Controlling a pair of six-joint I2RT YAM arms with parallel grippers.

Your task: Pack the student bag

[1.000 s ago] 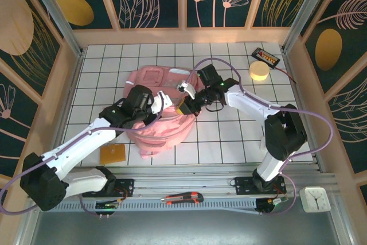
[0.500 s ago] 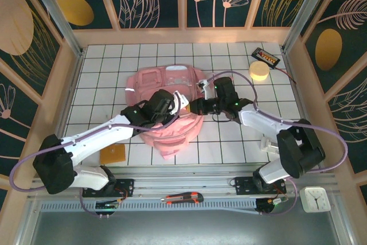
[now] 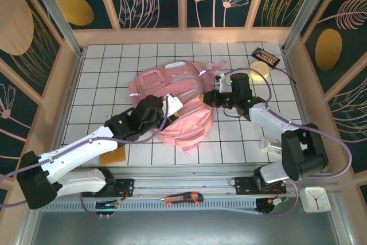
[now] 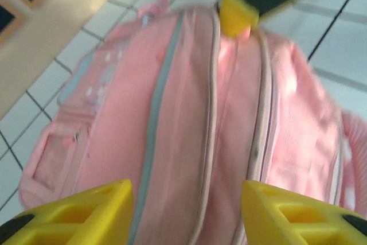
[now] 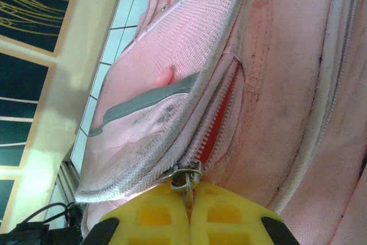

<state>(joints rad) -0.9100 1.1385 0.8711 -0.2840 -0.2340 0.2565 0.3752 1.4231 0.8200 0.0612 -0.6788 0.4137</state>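
Note:
The student bag (image 3: 172, 98) is a large pink backpack lying on the white tiled table, its grey strips and zip lines facing up (image 4: 189, 101). My right gripper (image 3: 209, 97) is at the bag's right side, shut on the metal zipper pull (image 5: 188, 177) of a partly open zip with red showing inside. The left gripper (image 3: 172, 105) hovers over the bag's middle, and its yellow fingers (image 4: 86, 210) stand apart with nothing pinched between them. The right gripper's yellow tip (image 4: 236, 16) is at the bag's right side.
A yellow roll (image 3: 259, 68) and a black device (image 3: 266, 57) lie at the back right. An orange square (image 3: 114, 154) lies under the left arm. A white piece (image 3: 269, 143) sits beside the right arm. A red-black knife (image 3: 182, 199) and a white clock (image 3: 314, 199) lie beyond the near edge.
The right gripper has pulled rightward with the zipper pull, and the bag has shifted and spread that way. The left gripper has opened and let go of the bag fabric.

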